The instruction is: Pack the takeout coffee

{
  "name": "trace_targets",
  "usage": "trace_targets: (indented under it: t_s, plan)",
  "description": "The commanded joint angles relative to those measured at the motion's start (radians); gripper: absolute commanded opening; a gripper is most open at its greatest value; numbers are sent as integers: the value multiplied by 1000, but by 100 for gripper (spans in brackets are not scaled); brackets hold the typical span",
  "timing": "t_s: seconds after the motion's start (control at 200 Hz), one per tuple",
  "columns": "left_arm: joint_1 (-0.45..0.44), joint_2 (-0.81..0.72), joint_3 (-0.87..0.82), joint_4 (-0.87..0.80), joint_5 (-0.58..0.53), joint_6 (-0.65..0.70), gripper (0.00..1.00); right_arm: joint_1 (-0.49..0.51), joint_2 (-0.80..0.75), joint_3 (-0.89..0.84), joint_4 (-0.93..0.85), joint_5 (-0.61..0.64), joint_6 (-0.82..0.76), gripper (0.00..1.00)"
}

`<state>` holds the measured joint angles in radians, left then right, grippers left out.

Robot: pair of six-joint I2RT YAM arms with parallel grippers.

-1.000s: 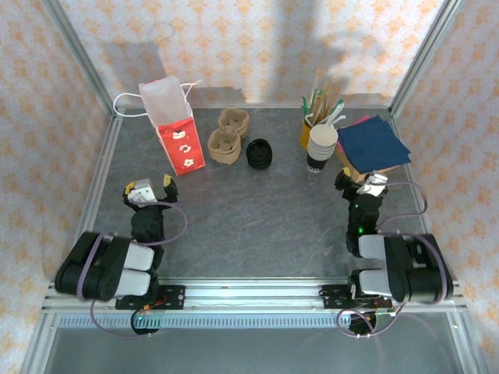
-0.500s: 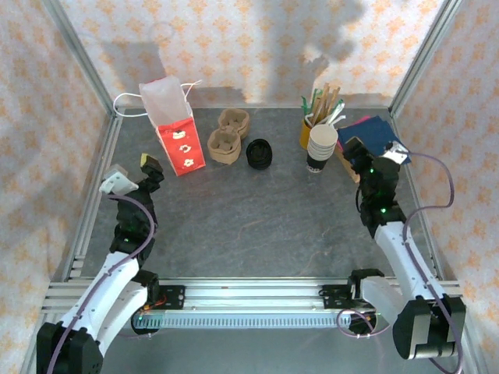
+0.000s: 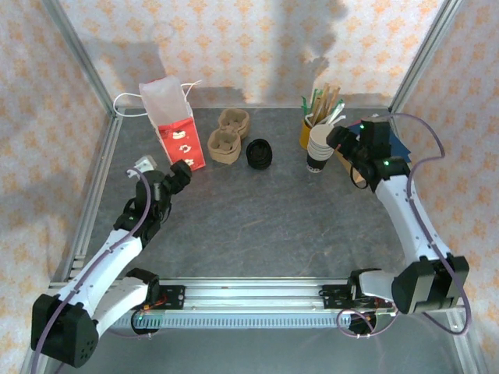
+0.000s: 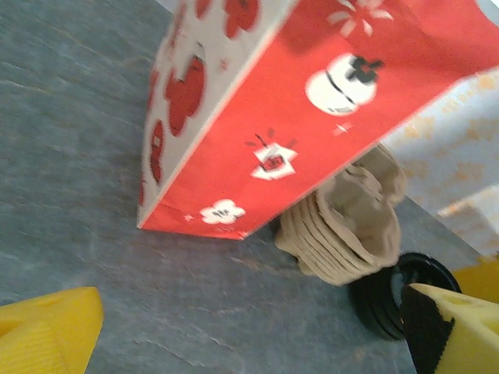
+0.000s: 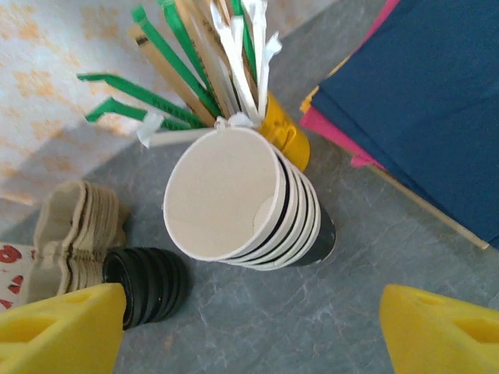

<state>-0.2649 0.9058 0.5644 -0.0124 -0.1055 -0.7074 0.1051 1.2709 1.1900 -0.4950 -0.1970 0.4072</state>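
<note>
The takeout coffee things are in view. A stack of nested lidless white cups (image 3: 321, 145) (image 5: 234, 199) stands at the back right, with a pile of black lids (image 3: 259, 153) (image 5: 148, 287) (image 4: 390, 294) to its left. My right gripper (image 3: 345, 146) (image 5: 249, 335) hovers just right of the cup stack, jaws open and nothing between them. My left gripper (image 3: 179, 174) (image 4: 249, 343) is open and empty in front of the red paper bag (image 3: 176, 134) (image 4: 265, 109), close to its lower corner.
Stacked cardboard cup carriers (image 3: 226, 137) (image 4: 347, 226) (image 5: 74, 226) sit between the bag and the lids. A yellow cup of stirrers and straws (image 3: 314, 115) (image 5: 284, 134) stands behind the cup stack. Navy and pink napkins (image 3: 373, 142) (image 5: 421, 101) lie at the right wall.
Both arms have unfolded from rest near their bases and reached forward, the left toward the red bag, the right toward the cup stack. The right jaws have narrowed slightly.
</note>
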Motion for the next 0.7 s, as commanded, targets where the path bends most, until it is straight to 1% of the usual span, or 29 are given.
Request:
trace_targets:
  t_s: [0.0, 0.18, 0.3, 0.521, 0.696]
  plan:
    - [-56, 12, 36, -4, 32, 8, 99, 14, 65, 86, -90, 55, -21, 79]
    - [-153, 54, 65, 41, 21, 50, 99, 21, 183, 171, -75, 76, -26, 73]
    - [-199, 90, 92, 55, -1, 67, 98, 30, 254, 232, -89, 91, -34, 64]
    - [-226, 144, 89, 155, -19, 69, 97, 33, 356, 305, -134, 140, -50, 56]
    - [-248, 195, 121, 168, -36, 81, 97, 34, 393, 320, -140, 152, -55, 50]
